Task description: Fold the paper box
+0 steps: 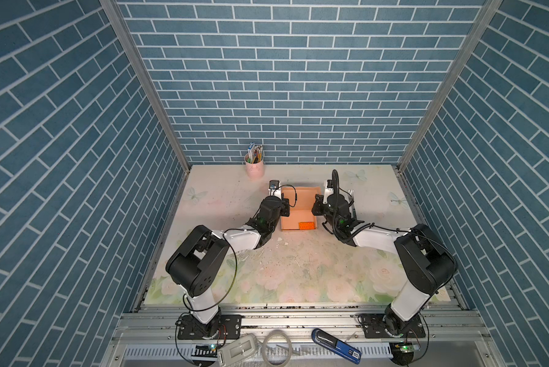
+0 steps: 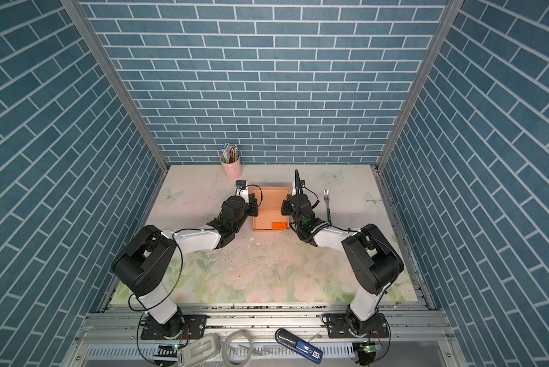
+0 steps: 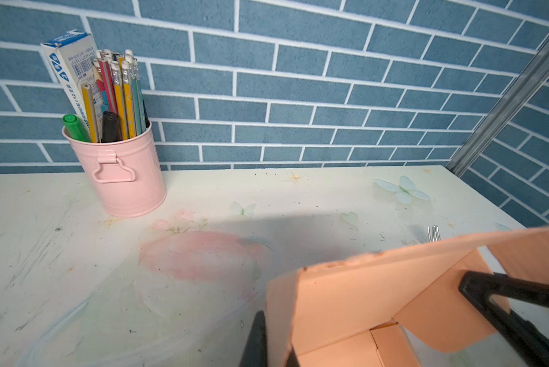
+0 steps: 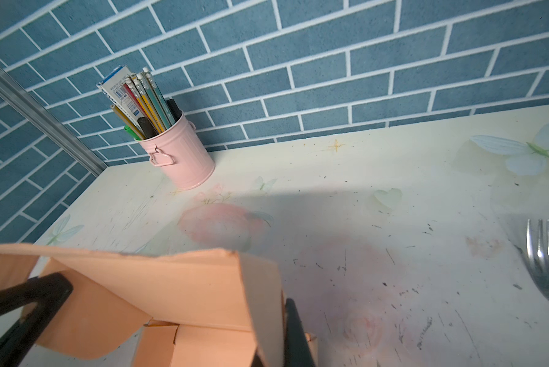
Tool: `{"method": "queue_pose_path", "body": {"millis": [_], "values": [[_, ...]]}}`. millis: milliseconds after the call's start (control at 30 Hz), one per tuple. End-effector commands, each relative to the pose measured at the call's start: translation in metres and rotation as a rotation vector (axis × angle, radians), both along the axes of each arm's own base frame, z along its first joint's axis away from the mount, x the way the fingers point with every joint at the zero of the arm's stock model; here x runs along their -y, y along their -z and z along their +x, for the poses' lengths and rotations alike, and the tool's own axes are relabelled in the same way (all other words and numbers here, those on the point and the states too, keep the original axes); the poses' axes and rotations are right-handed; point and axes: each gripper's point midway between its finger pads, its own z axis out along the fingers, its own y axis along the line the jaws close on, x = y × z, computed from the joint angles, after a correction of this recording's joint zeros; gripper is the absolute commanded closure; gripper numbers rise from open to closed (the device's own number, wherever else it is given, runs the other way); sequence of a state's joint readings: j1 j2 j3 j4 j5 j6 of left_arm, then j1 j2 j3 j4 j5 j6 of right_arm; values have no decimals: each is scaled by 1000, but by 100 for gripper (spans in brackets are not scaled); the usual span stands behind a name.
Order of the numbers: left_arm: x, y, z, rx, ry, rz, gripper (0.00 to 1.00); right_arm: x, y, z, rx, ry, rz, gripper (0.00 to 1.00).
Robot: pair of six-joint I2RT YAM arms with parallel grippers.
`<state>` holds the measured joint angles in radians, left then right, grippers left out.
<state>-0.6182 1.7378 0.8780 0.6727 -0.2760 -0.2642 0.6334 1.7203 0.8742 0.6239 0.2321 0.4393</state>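
Peach-orange cardboard paper box [image 1: 299, 203], top open, on floral counter [image 1: 298, 270] toward 12 o'clock; left fingers [image 1: 285, 205] clamped on its 9 o'clock wall, right fingers [image 1: 317, 203] clamped on 3 o'clock wall; bright-orange studded brick [image 1: 307, 225] inside at 6; pink metal pencil bucket [image 1: 254, 168] at 11; steel fork [image 2: 327, 206] at 3, right arm [image 1: 378, 238] partly blocking it

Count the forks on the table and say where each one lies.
1. The fork lies flat on the table, right of the paper box, beside the right arm. Another could hide under an arm, though none shows.
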Motion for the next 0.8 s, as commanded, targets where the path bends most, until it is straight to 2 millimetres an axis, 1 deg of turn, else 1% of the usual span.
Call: {"method": "queue_pose_path", "body": {"millis": [0, 67, 300, 467, 533, 667, 767], "values": [[-9, 4, 2, 40, -60, 7, 92, 11, 1, 6, 46, 65, 6, 100], [-8, 6, -1, 51, -66, 7, 91, 10, 4, 5, 51, 59, 7, 100], [-8, 14, -8, 55, -66, 6, 82, 8, 12, -2, 75, 36, -17, 100], [-11, 12, -15, 38, -47, 5, 78, 8, 10, -8, 88, 4, -43, 100], [-8, 9, -18, 30, -26, 1, 76, 7, 10, -10, 86, -8, -54, 100], [-6, 7, -24, -10, 28, -13, 66, 4, 7, -12, 89, -43, -70, 100], [-16, 7, -24, -63, 64, -55, 60, 1, 5, -13, 87, -76, -71, 100]]}}
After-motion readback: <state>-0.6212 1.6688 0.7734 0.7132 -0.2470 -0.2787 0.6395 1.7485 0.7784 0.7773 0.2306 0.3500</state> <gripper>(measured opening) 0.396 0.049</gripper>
